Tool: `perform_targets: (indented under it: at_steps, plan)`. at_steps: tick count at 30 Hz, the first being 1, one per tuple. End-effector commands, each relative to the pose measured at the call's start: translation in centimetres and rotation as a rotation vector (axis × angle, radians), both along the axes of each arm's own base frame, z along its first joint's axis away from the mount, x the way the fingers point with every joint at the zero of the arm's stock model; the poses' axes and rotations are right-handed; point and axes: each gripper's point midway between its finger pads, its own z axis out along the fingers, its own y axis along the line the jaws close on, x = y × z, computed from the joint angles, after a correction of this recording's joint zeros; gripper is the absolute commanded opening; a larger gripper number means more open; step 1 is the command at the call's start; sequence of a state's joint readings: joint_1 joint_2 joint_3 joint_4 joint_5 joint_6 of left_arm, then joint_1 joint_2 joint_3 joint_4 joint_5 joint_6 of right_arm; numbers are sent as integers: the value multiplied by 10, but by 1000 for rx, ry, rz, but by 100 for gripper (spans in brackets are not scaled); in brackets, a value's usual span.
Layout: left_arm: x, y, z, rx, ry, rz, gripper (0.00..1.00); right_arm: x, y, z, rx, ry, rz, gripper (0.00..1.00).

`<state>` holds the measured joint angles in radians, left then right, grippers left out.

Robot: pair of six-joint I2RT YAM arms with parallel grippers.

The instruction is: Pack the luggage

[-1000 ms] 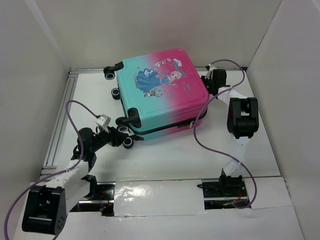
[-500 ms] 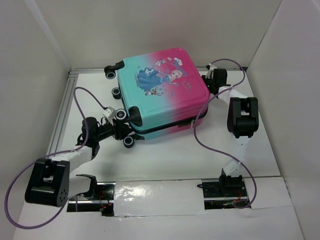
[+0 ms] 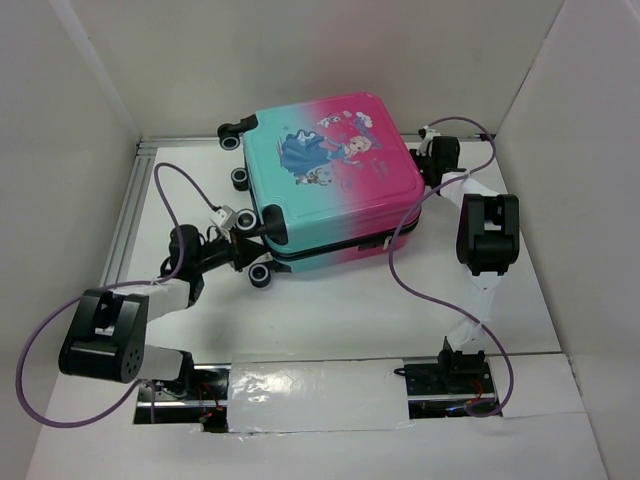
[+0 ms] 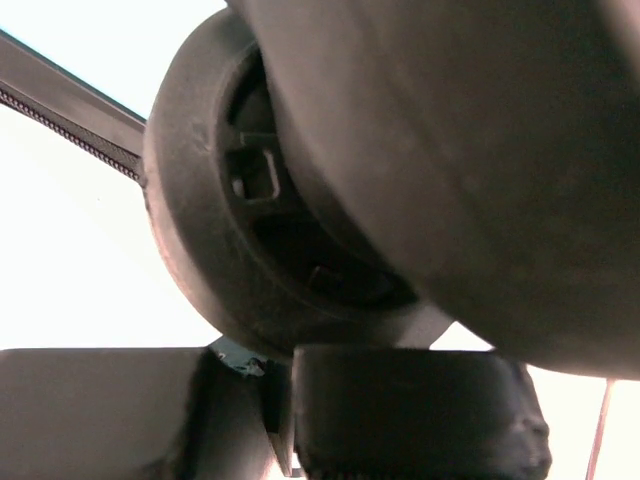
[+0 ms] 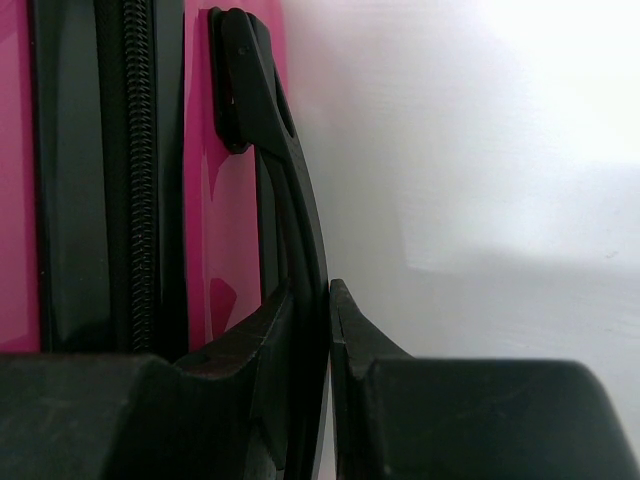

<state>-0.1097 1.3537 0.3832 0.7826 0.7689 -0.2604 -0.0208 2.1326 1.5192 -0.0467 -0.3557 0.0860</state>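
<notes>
The luggage [image 3: 335, 170] lies flat on the table [image 3: 330, 305], print side up with both shells together. You have an arm at each end of it.

Your main risk, as I judge it, sits at the wheel end. The wheel [image 4: 195, 220] at the luggage's near-left corner is a round caster that can roll and swivel. If you push or lift from there, it may turn out of the fingers. The luggage would then swing about its right end instead of going where you want.

A second risk is the handle [image 5: 295, 200]. If you pull hard on it alone, the whole case may tip or drag rather than open, because the zipper [image 5: 135, 170] beside it looks meshed there. You cannot tell whether it is run all the way round the luggage.

Watch the purple cable [image 3: 391, 265] hanging by the luggage's near-right corner too. It could snag on that corner if the case shifts.

Your right gripper [image 5: 312, 310], at the luggage's right end, is clamped on the black handle. Its fingers sit one on each side with only the strap between them.

Your left gripper [image 3: 245, 248] is hard up against the near-left wheel. The wrist view is filled by that wheel, with both fingers [image 4: 410, 420] beneath it. You cannot tell whether the jaws have closed on the wheel or merely lie against it.
</notes>
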Motion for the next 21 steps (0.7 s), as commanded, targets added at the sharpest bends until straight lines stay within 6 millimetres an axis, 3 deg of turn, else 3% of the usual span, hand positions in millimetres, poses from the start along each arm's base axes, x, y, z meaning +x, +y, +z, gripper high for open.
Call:
perform_targets:
  at_steps: [1, 5, 11, 15, 16, 20, 21]
  plan:
    - [16, -11, 10, 18, -67, -26, 6, -51, 17, -66, 23, 273, 34, 0]
    - [16, -6, 16, 28, -63, 36, 5, -53, 15, -68, 16, 283, 27, 0]
    - [-5, 2, 25, -5, -37, 94, 0, -53, 14, -70, 25, 291, -3, 0]
    - [-19, 1, 18, -46, 1, 185, 0, -54, 7, -76, 16, 325, -74, 0]
    - [-26, 2, 7, -45, 29, 205, 0, -53, 3, -77, 4, 328, -102, 0]
    - [-45, -15, 4, -65, 13, 238, 0, -58, 2, -83, 25, 361, -155, 0]
    - [-49, -20, 12, -67, -21, 223, 0, -59, 2, -82, 41, 363, -171, 0]
